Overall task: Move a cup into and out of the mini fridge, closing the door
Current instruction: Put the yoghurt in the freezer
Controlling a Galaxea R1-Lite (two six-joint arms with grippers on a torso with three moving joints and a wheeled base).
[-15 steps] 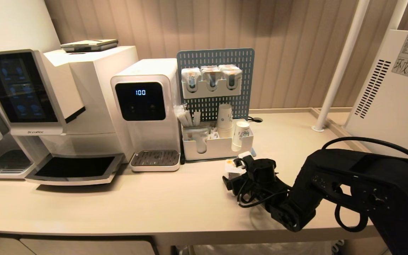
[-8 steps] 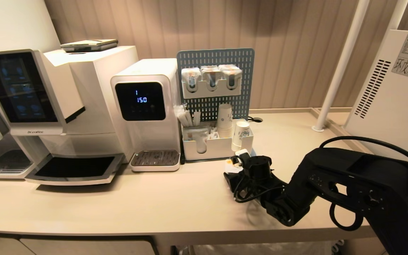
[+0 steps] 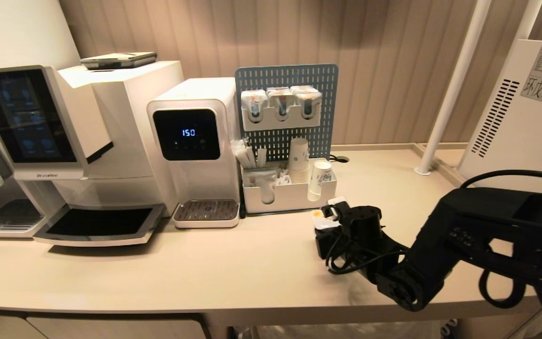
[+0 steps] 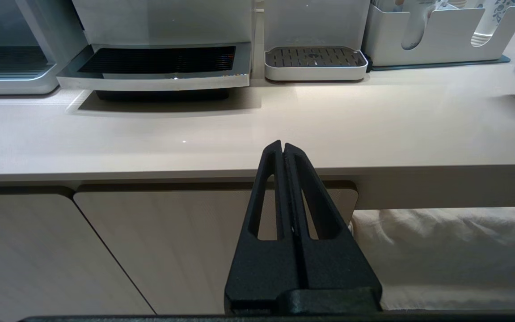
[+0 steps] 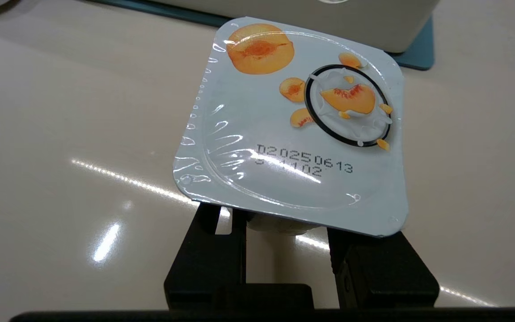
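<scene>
The right gripper (image 5: 284, 228) sits low over the worktop (image 3: 233, 268), its two black fingers (image 5: 215, 248) set on either side of a small sealed cup (image 5: 291, 129) — a white pot with a foil lid printed with peach halves and a stamped date code. The fingers are narrowed to about the width of the pot's body under the overhanging lid and appear to press its sides, though the lid hides the contact itself. In the head view the cup (image 3: 320, 220) shows just past the gripper (image 3: 323, 230), close in front of the white organiser tray (image 3: 280, 195) that holds paper cups (image 3: 298, 160) below a blue pegboard (image 3: 285, 77). The cup stands upright, and whether its base rests on the worktop cannot be told.

The left gripper (image 4: 283, 150) hangs parked below the worktop's front edge, in front of the cabinet doors (image 4: 150, 241), its fingers pressed flat together with nothing between them.

Further left stand a white water dispenser (image 3: 191, 141) with a black display and a larger coffee machine (image 3: 64, 141). The mini fridge (image 3: 525, 117) stands at the far right of the worktop, well apart from the cup — only its white vented side with the warning sticker is in view, so its door cannot be seen.
</scene>
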